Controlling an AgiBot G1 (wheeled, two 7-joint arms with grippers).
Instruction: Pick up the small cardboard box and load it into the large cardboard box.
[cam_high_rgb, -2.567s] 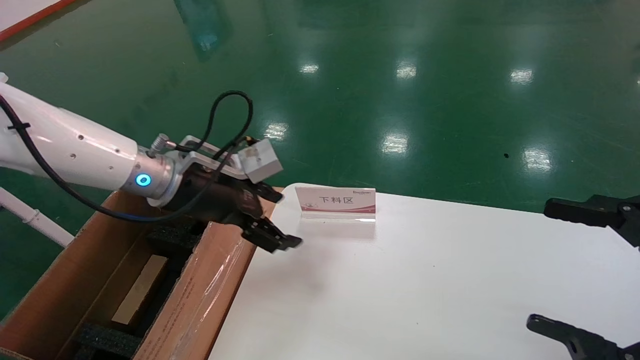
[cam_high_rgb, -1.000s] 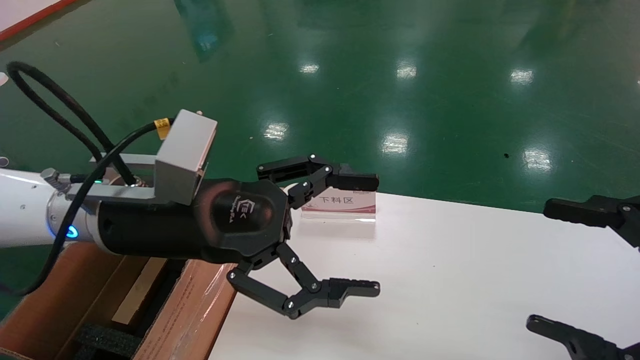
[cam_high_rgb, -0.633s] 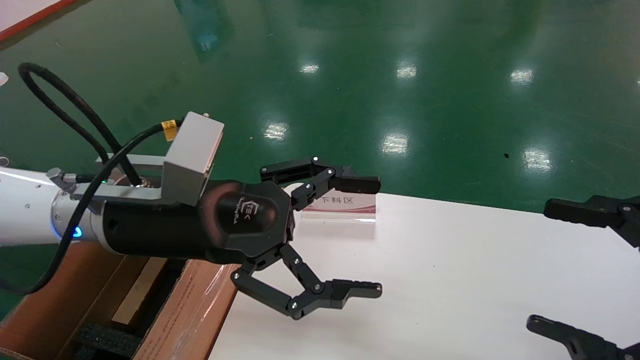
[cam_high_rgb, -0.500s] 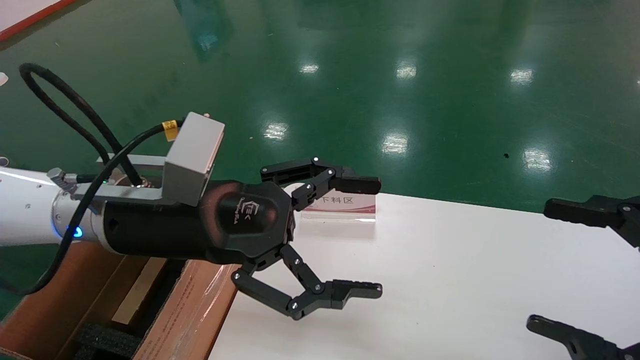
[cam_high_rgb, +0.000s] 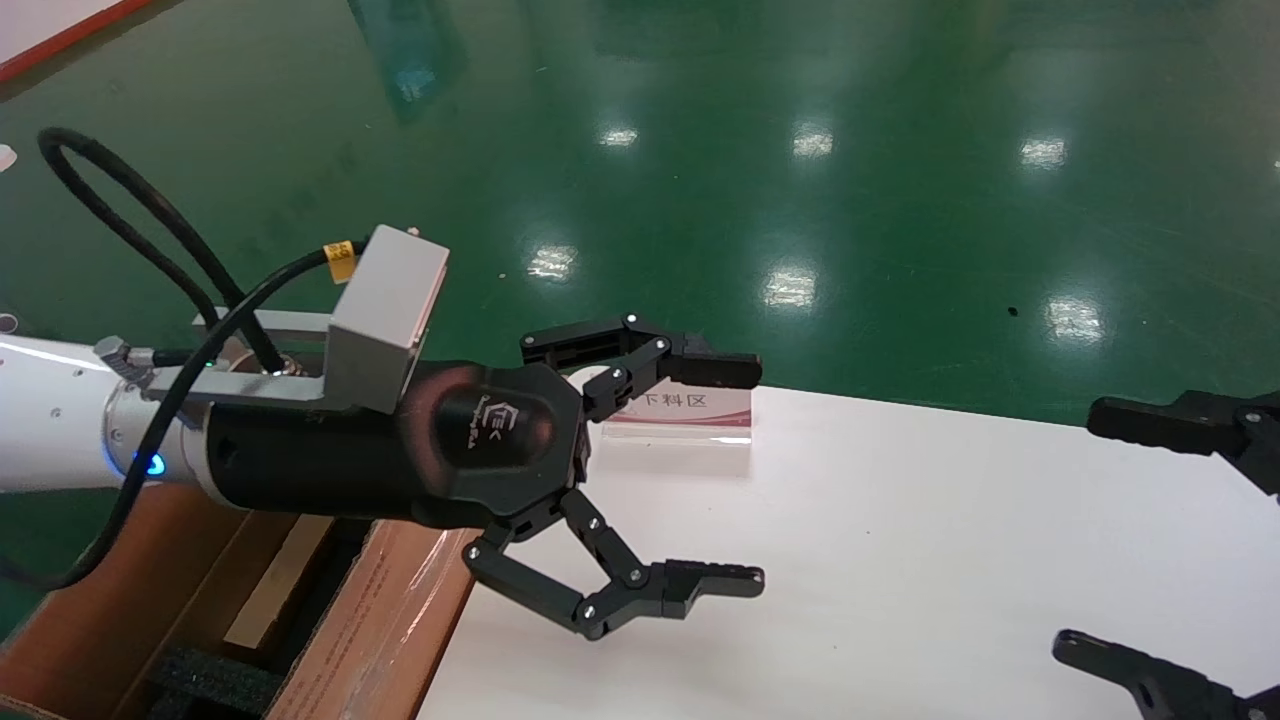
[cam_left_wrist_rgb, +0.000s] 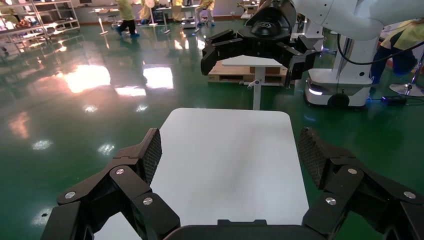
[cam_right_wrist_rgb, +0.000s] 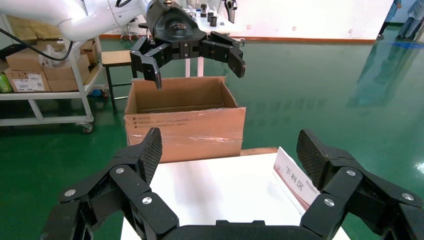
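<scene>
One sign (cam_high_rgb: 690, 405) reads 下料区.

A white table (cam_high_rgb: 900, 560) stands on a glossy green floor (cam_high_rgb: 800, 150). Near its far edge, toward the far left corner, a small acrylic sign (cam_high_rgb: 690, 410) stands upright, printed with Chinese characters above a red band. A pale wooden board (cam_high_rgb: 280, 580) lies left of the table.

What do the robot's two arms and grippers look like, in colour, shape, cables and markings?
The left arm is white with a blue light ring, black cables and a grey box on top. The left gripper is black, with a white logo and jointed two-link fingers with ribbed pads. The right gripper is black, of the same kind.
</scene>
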